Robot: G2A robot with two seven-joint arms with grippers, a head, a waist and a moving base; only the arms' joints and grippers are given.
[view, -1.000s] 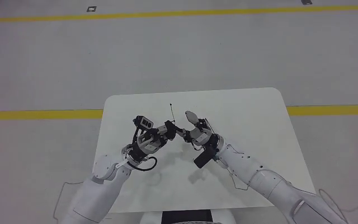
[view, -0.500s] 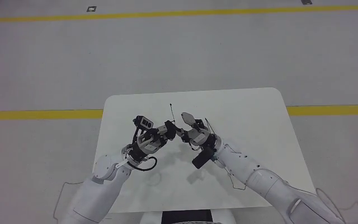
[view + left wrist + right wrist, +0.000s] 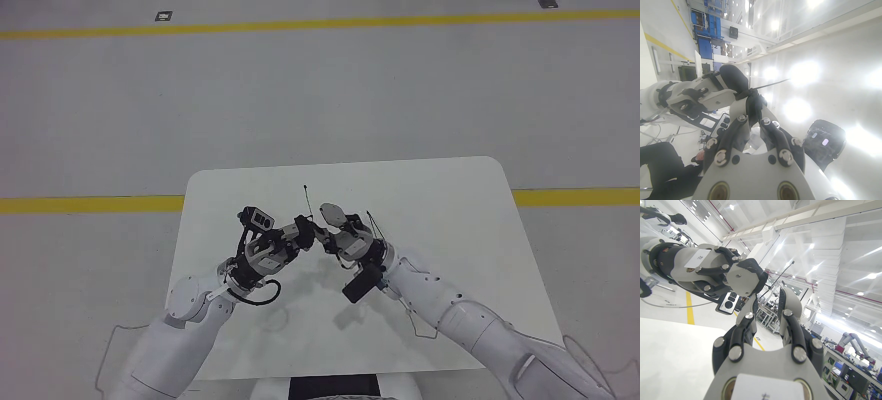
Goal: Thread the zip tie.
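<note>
A thin black zip tie (image 3: 308,201) is held above the middle of the white table (image 3: 450,200), its tail pointing up and away. My left gripper (image 3: 306,233) is shut on the tie's lower part, and in the left wrist view the strap (image 3: 772,84) runs out past the closed fingertips (image 3: 753,102). My right gripper (image 3: 334,228) is open right beside it, nearly touching the left fingers. In the right wrist view the tie (image 3: 785,272) rises beyond the gap between the right gripper's (image 3: 770,294) spread fingers, with the left gripper (image 3: 751,275) just ahead.
Both grippers hover over the table's middle, above the surface. Bare tabletop lies all around them, and its front edge (image 3: 300,375) is close to the arms' bases. Grey floor with yellow lines (image 3: 90,204) surrounds the table.
My right gripper has shifted slightly left, closing in on the left gripper and the tie. The left arm and the zip tie have stayed put.
</note>
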